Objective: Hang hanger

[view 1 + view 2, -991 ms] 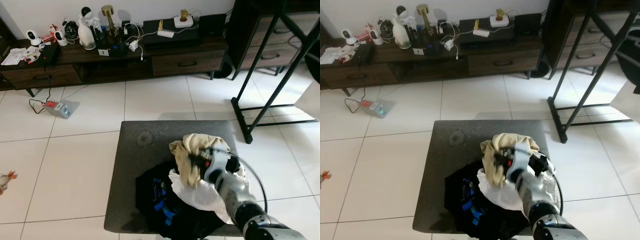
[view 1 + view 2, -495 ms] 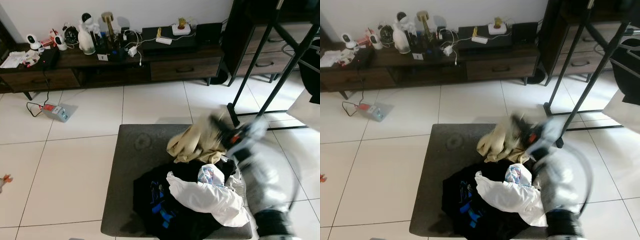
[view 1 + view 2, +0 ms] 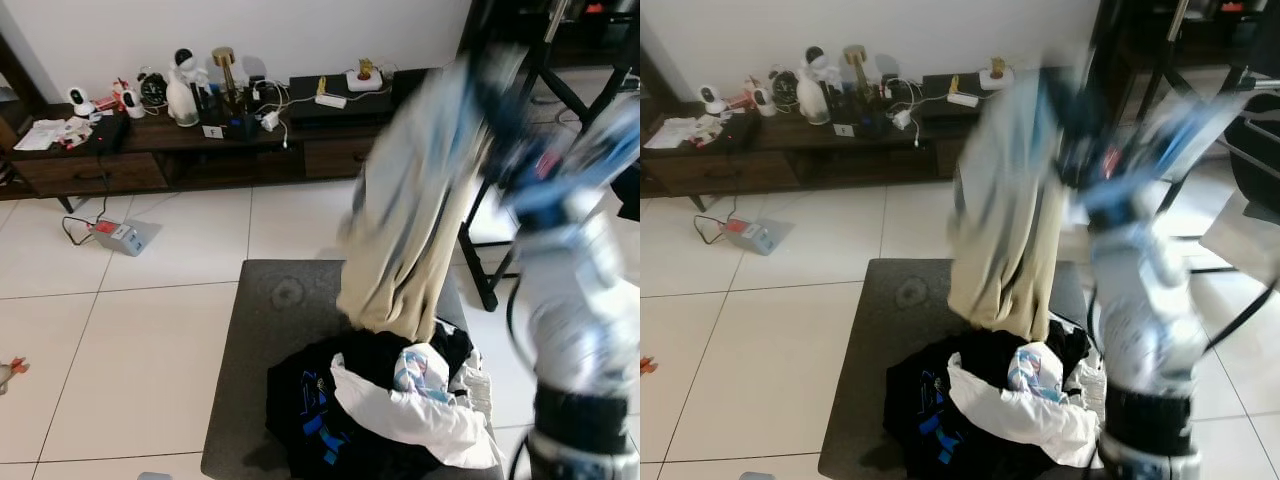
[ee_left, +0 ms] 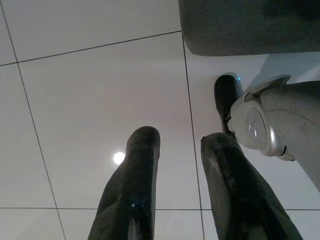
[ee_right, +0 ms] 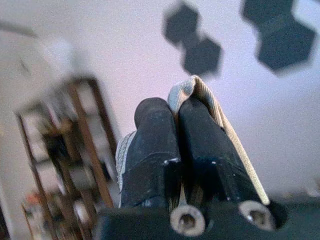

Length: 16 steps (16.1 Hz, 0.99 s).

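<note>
Right gripper [image 5: 175,112] clenched on beige garment [image 3: 410,220], raised high over the ottoman [image 3: 262,330]

Your right jaws are pinched tight, a fold of striped beige cloth squeezed between them; the garment hangs long and limp, its hem just above the clothes pile [image 3: 385,410] of black, white and blue fabric on the grey ottoman. Arm and cloth are smeared by motion blur, so you cannot make out a hanger. Left gripper [image 4: 177,142] hangs idle over glossy white floor tiles [image 4: 90,90], fingers slightly parted, holding nothing. A black metal rack [image 3: 520,200] stands just right of the ottoman
</note>
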### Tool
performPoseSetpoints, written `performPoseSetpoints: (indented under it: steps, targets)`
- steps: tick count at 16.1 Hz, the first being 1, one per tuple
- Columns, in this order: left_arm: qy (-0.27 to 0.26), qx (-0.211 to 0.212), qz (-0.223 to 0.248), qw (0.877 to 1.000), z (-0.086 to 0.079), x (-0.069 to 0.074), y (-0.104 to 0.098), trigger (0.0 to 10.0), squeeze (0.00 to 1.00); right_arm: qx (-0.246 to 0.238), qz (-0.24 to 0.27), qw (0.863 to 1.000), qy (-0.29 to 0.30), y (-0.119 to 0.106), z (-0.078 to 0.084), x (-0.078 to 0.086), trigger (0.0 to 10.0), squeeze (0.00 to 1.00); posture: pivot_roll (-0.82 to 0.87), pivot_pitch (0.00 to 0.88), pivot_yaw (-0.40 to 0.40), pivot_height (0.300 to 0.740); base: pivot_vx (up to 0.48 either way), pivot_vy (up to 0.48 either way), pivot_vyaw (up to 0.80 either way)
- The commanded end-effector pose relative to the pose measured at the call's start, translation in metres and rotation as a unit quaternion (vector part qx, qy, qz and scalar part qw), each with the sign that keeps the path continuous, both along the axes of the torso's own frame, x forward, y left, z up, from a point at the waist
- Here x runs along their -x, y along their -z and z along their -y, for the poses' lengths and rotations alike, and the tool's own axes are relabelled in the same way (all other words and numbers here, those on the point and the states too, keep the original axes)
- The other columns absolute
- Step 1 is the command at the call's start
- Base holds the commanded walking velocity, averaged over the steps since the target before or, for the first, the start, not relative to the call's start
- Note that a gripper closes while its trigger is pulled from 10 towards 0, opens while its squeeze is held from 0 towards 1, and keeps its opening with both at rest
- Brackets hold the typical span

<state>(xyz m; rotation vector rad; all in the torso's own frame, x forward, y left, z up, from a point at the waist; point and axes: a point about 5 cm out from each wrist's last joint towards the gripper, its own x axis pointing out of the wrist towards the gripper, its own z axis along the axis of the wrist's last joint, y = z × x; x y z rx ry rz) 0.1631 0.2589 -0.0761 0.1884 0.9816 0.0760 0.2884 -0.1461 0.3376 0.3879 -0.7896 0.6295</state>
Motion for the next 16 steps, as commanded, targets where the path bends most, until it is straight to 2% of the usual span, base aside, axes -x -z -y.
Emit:
performPoseSetpoints:
  steps: [1,2,4,7,9,10,11,12,14,15,16]
  targets:
    - [0.003,-0.003,-0.034,0.999,-0.001,0.015,0.007,10.0,0.00,-0.016,0.041,0.999,-0.010,-0.017,0.003,0.014,0.0,0.00,0.02,0.121,0.030,0.740,0.000,0.000,0.00]
    - [0.005,-0.003,-0.035,0.999,-0.001,0.014,0.006,10.0,0.00,-0.021,0.062,0.998,-0.019,-0.029,0.006,0.023,0.0,0.00,0.01,0.122,0.031,0.740,0.000,0.000,0.00]
    - [0.009,-0.002,-0.035,0.999,0.000,0.014,0.006,10.0,0.00,-0.014,0.060,0.998,-0.013,-0.028,0.007,0.024,0.0,0.00,0.01,0.122,0.033,0.740,0.000,0.000,0.00]
    - [0.007,-0.002,-0.036,0.999,0.000,0.014,0.006,10.0,0.00,-0.049,0.061,0.996,-0.037,-0.038,0.012,0.039,0.0,0.00,0.01,0.121,0.034,0.740,0.000,0.000,0.00]
    - [0.008,-0.002,-0.036,0.999,0.000,0.014,0.006,10.0,0.00,-0.077,0.077,0.990,-0.085,-0.047,0.015,0.052,0.0,0.00,0.00,0.122,0.032,0.740,0.000,0.000,0.00]
    - [0.010,-0.001,-0.036,0.999,0.000,0.013,0.006,10.0,0.00,-0.064,0.053,0.993,-0.088,-0.039,0.017,0.053,0.0,0.00,-0.01,0.122,0.029,0.740,0.000,0.000,0.00]
    - [0.012,0.000,-0.036,0.999,0.000,0.013,0.006,10.0,0.00,-0.023,0.003,0.997,-0.067,-0.018,0.017,0.048,0.0,0.00,-0.01,0.124,0.030,0.740,0.000,0.000,0.00]
    - [0.013,0.000,-0.036,0.999,0.000,0.012,0.006,10.0,0.00,0.051,-0.092,0.993,-0.049,0.028,0.014,0.040,0.0,0.00,-0.01,0.128,0.030,0.740,0.000,0.000,0.00]
    - [0.013,0.000,-0.037,0.999,0.000,0.012,0.006,10.0,0.00,0.129,-0.214,0.968,-0.012,0.088,0.015,0.032,0.0,0.00,-0.01,0.128,0.030,0.740,0.000,0.000,0.00]
    - [0.014,-0.001,-0.037,0.999,0.000,0.012,0.006,10.0,0.00,0.178,-0.319,0.931,0.012,0.133,0.018,0.029,0.0,0.00,0.00,0.130,0.031,0.740,0.000,0.000,0.00]
    - [0.014,0.000,-0.038,0.999,0.000,0.013,0.006,10.0,0.00,0.236,-0.392,0.889,0.024,0.181,0.019,0.030,0.0,0.00,0.00,0.128,0.036,0.740,0.000,0.000,0.00]
